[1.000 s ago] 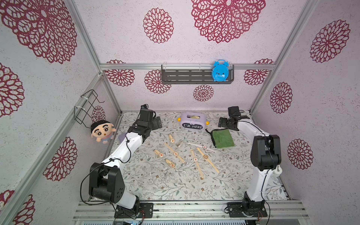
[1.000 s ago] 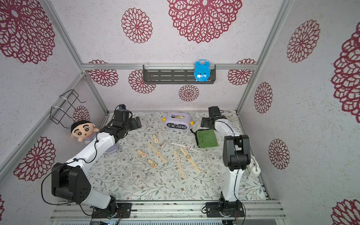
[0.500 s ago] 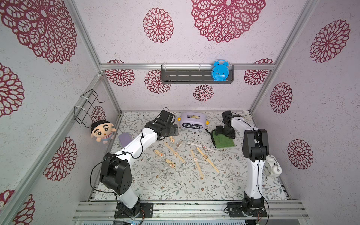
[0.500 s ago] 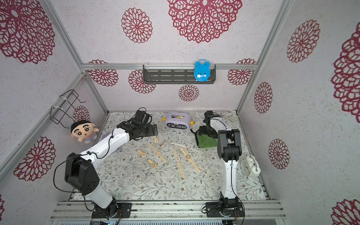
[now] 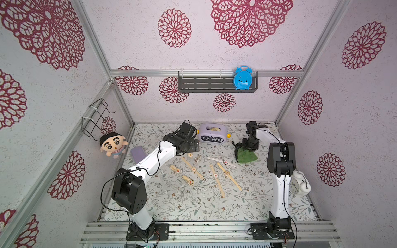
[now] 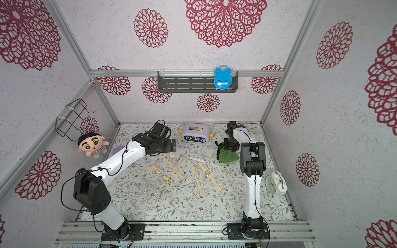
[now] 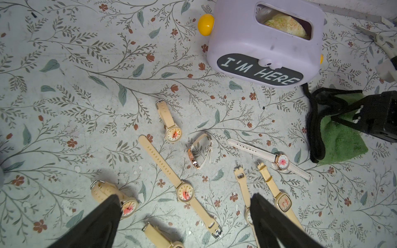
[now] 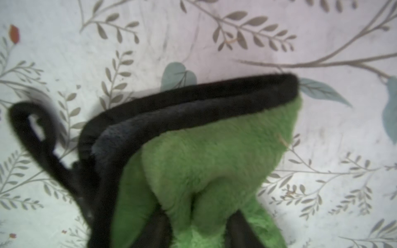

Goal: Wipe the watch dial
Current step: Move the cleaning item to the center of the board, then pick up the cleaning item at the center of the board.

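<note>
Several watches (image 5: pixel 194 169) lying mid-frame on the floral worktop (image 5: pixel 193 206) in both top views; green cloth (image 5: pixel 247 157) just right of them, bunched under right fingers (image 5: pixel 247 149). Left wrist view: left fingers (image 7: pixel 101 219) spread wide over the watches at lower frame. Right wrist view: right fingers (image 8: pixel 159 234) pinched narrow on the cloth, lower centre.

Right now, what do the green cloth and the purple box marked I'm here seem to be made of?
The green cloth: soft plush fabric, likely microfibre; fuzzy matte pile, black trimmed edge, bunched folds. The purple box: probably moulded plastic; smooth, faintly glossy shell, rounded corners, small scuffs.
</note>
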You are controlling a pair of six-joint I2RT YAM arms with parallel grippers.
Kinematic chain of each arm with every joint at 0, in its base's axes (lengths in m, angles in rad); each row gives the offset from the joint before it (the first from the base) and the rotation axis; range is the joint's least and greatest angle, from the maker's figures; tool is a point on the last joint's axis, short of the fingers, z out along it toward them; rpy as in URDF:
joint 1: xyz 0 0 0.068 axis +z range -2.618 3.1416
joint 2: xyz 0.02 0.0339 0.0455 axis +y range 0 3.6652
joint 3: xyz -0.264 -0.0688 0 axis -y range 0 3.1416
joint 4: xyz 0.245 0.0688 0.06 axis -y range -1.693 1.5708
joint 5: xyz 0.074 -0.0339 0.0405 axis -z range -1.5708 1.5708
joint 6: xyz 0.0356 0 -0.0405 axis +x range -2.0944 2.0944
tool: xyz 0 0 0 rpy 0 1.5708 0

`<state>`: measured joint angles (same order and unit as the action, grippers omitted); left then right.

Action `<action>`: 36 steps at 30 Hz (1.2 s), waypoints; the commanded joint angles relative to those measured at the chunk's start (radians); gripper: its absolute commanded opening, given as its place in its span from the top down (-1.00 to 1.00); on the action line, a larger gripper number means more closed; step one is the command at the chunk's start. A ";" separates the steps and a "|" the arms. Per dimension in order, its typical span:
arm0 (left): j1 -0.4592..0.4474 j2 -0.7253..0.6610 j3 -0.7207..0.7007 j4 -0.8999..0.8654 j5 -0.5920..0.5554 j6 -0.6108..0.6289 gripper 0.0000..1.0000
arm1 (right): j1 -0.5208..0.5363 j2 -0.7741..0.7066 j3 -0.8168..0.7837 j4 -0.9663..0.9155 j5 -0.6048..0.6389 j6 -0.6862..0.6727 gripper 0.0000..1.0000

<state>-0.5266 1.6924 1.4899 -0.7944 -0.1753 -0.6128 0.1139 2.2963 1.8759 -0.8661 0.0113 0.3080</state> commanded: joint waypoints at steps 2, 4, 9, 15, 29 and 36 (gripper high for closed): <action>-0.013 -0.048 0.021 -0.026 -0.020 0.017 -0.95 | 0.009 0.069 -0.054 -0.093 -0.046 -0.008 1.00; -0.014 -0.057 0.028 -0.038 -0.026 0.029 -0.95 | 0.010 0.026 -0.055 -0.083 -0.042 -0.008 1.00; -0.015 -0.100 0.009 -0.065 -0.038 0.049 -0.95 | 0.029 -0.117 -0.097 -0.091 -0.052 0.001 1.00; -0.015 -0.170 -0.090 -0.031 -0.025 0.035 -0.95 | 0.076 -0.229 -0.204 -0.150 -0.103 0.026 1.00; -0.018 -0.195 -0.146 0.000 0.003 0.021 -0.95 | 0.141 -0.360 -0.394 -0.115 -0.056 0.087 -0.98; -0.018 -0.218 -0.205 0.028 0.002 0.017 -0.95 | 0.168 -0.317 -0.481 -0.063 -0.037 0.105 -0.98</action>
<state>-0.5343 1.5013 1.3033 -0.7982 -0.1711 -0.5949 0.2676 1.9640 1.4059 -0.9203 -0.0479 0.3847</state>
